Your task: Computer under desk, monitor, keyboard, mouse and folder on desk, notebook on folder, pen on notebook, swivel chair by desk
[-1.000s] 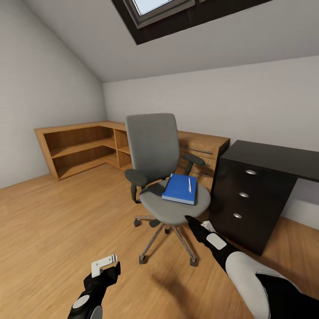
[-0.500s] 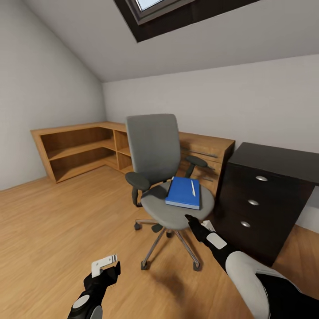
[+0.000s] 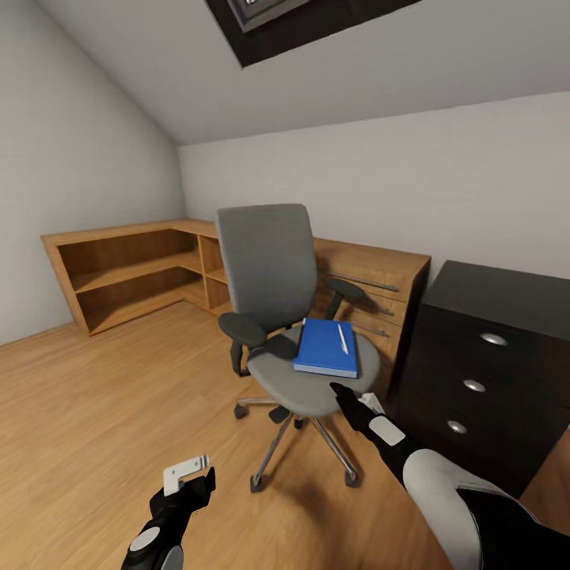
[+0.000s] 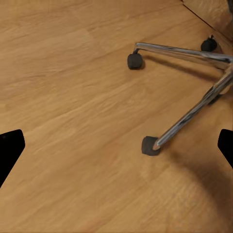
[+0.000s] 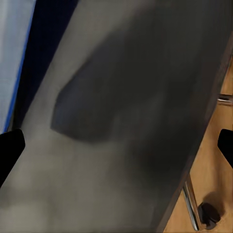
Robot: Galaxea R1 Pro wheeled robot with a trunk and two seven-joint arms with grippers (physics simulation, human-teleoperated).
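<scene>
Left hand (image 3: 188, 473) low over floor (image 3: 103, 412), fingers apart. Right hand (image 3: 342, 393) at seat's front edge, spread, empty. Swivel chair (image 3: 277, 317), folder (image 3: 326, 347), pen (image 3: 343, 338) closer in view than before; camera advanced. Counter (image 3: 507, 293) beside chair.

We see a low light-wood shelving unit (image 3: 131, 269) with open compartments along the far left wall, running into the corner. To its right stands a light-wood dresser (image 3: 378, 273) with long bar handles against the far wall. A dark-framed skylight window (image 3: 293, 20) is set in the sloped white ceiling, far and high above us.
</scene>
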